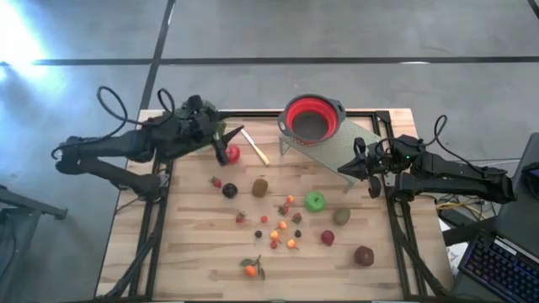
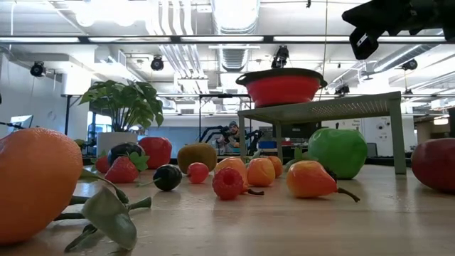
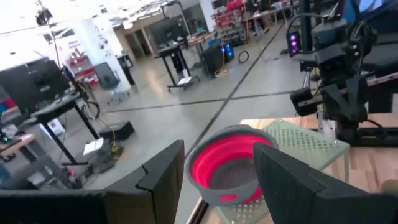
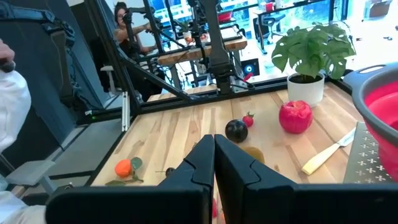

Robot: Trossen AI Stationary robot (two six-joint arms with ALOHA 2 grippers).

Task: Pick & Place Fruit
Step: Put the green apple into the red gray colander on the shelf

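Observation:
Fruit lies scattered on the wooden table: a red apple (image 1: 233,153), a dark plum (image 1: 229,190), a kiwi (image 1: 260,187), a green apple (image 1: 315,200), a leafy tangerine (image 1: 251,269), a dark red apple (image 1: 364,255) and several tiny berries (image 1: 282,224). My left gripper (image 1: 221,145) hovers level over the far left, beside the red apple. It is open, and its wrist view (image 3: 217,149) shows the red colander between its fingers, farther ahead. My right gripper (image 1: 349,168) waits shut (image 4: 214,155) at the right edge, above the table.
A red colander (image 1: 312,118) sits on a perforated metal stand (image 1: 341,145) at the far middle. A pale knife (image 1: 255,147) lies between the red apple and the stand. A potted plant (image 4: 311,50) stands in the far left corner. People stand beyond the table.

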